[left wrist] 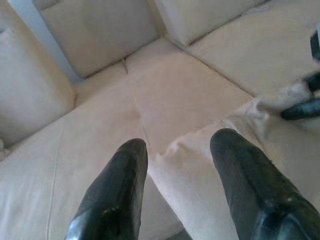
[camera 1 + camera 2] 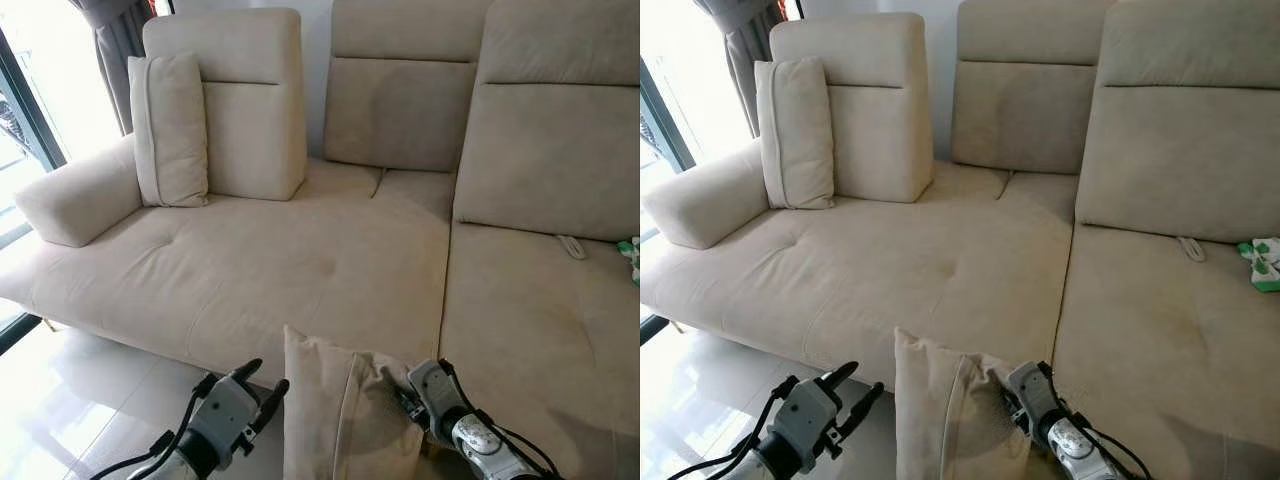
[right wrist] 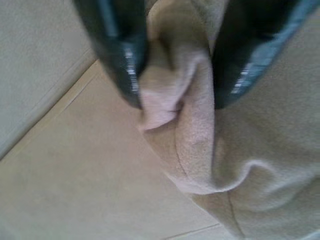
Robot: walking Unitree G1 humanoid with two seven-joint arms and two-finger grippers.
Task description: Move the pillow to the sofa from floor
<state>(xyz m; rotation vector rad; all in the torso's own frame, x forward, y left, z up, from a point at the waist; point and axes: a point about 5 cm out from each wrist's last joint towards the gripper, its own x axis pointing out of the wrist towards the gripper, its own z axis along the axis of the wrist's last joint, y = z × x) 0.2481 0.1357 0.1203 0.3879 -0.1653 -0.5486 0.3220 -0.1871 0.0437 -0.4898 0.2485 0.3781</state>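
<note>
Pillow (image 2: 335,410) hangs upright at the sofa's (image 2: 300,260) front edge, its corner pinched in the right gripper (image 3: 175,75) while the left gripper (image 2: 262,385) waits spread beside it — a thin fold of fabric could slip, dropping it short.

left gripper (image 2: 262,383): fingers apart, free | right gripper (image 3: 175,75): pinched on fabric fold

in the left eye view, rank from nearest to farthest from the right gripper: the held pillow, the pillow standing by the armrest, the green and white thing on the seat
1. held pillow: pinched in the right gripper, at the sofa's front edge.
2. green and white thing: on the right-hand seat, at the picture's right edge.
3. standing pillow: upright at the far left, by the armrest.
</note>
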